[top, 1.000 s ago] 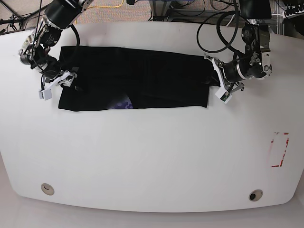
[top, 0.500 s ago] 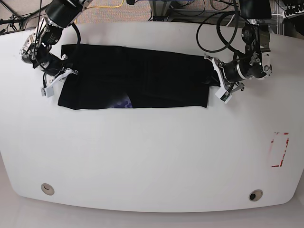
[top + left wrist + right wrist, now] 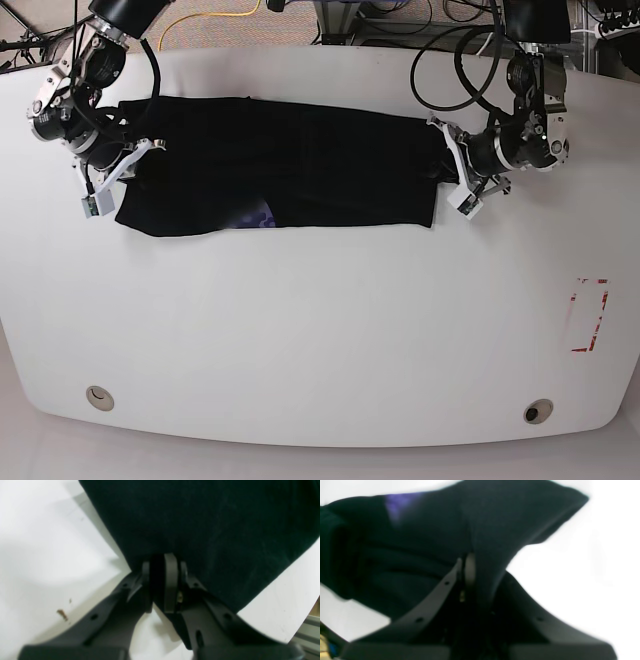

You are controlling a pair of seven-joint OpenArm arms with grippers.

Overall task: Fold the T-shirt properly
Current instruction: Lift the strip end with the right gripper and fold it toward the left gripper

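Note:
The black T-shirt (image 3: 300, 165) lies folded into a long band across the far half of the white table (image 3: 320, 330). A sliver of its purple print (image 3: 258, 217) shows at the front edge. At the band's left end in the base view, my right gripper (image 3: 122, 166) is shut on the cloth, and the right wrist view shows its fingers (image 3: 469, 571) pinching a raised fold of the T-shirt (image 3: 495, 525). At the band's right end my left gripper (image 3: 447, 168) is shut on the hem. In the left wrist view its fingers (image 3: 171, 580) clamp the T-shirt (image 3: 212, 522).
A red-outlined rectangle (image 3: 588, 315) is marked on the table at the right. Two round holes (image 3: 99, 398) (image 3: 538, 411) sit near the front edge. Black cables (image 3: 450, 60) loop behind the arm on the right of the base view.
My right gripper has shut on the shirt's left end and just lifted a fold of it. The left gripper has kept its grip and barely moved.

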